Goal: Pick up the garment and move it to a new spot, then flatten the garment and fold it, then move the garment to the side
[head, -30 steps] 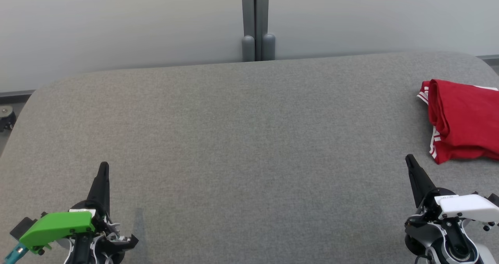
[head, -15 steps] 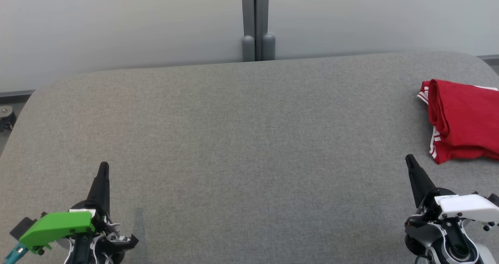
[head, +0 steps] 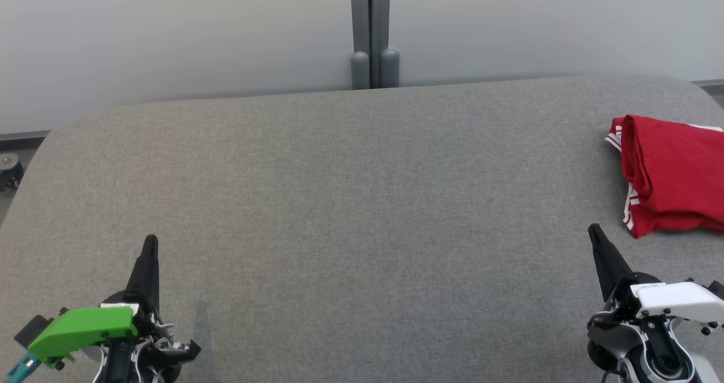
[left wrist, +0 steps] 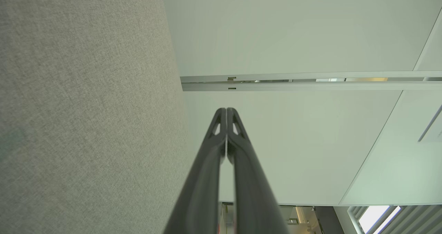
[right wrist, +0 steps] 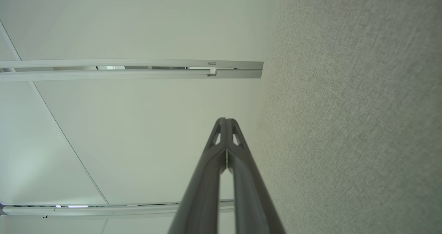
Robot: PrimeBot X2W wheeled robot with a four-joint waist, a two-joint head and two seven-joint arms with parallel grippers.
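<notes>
The garment (head: 673, 173) is red with white striped trim, folded into a compact bundle at the right edge of the grey fabric table (head: 350, 202) and cut off by the head view's border. My left gripper (head: 150, 241) hovers above the table at the near left, shut and empty, its fingers (left wrist: 226, 114) pressed together in the left wrist view. At the near right my right gripper (head: 593, 230) is shut too, holding nothing, a short way in front of the garment. Its closed fingers (right wrist: 226, 123) point along the table in the right wrist view.
Pale wall panels with a grey vertical post (head: 370, 32) stand just behind the table's far edge. A small caster wheel (head: 8, 171) sits on the floor past the table's left corner.
</notes>
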